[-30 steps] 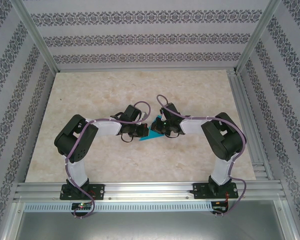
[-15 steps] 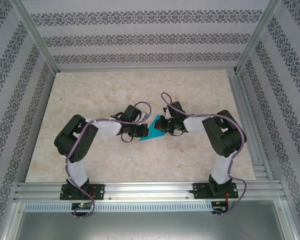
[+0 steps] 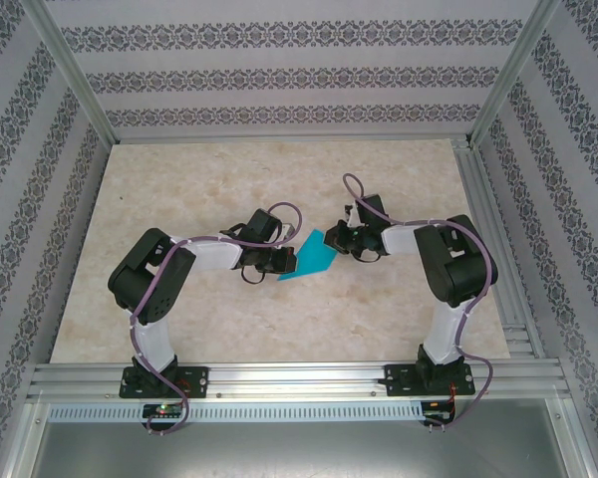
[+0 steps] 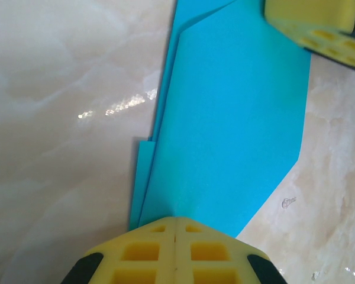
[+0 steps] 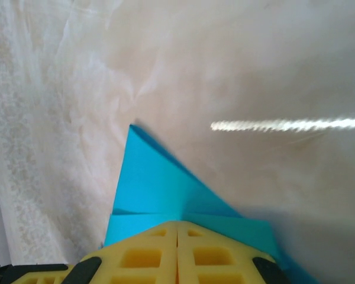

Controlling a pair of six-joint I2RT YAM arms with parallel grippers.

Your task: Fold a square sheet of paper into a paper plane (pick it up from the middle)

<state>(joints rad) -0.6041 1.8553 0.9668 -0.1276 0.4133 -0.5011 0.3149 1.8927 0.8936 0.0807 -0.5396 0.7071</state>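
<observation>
The turquoise sheet of paper (image 3: pixel 314 257) lies flat on the table's middle, folded into a layered shape with one sharp tip. In the left wrist view the paper (image 4: pixel 231 118) spreads away from my left gripper (image 4: pixel 175 220), whose yellow tips are shut and rest on its near edge. From above, the left gripper (image 3: pixel 285 261) sits at the paper's left end. My right gripper (image 3: pixel 341 241) is at the paper's right end, also shut. In the right wrist view the right gripper (image 5: pixel 177 223) rests on the paper (image 5: pixel 154 183), the tip pointing away. One right finger (image 4: pixel 316 21) shows top right in the left wrist view.
The beige marble tabletop (image 3: pixel 179 199) surrounds the paper with free room on all sides. Aluminium rails (image 3: pixel 490 249) border the right and near edges. Patterned walls (image 3: pixel 279 80) close in the back and sides.
The right gripper has slid to the right and slightly back across the paper, uncovering more of it. The left gripper and the paper have stayed put.
</observation>
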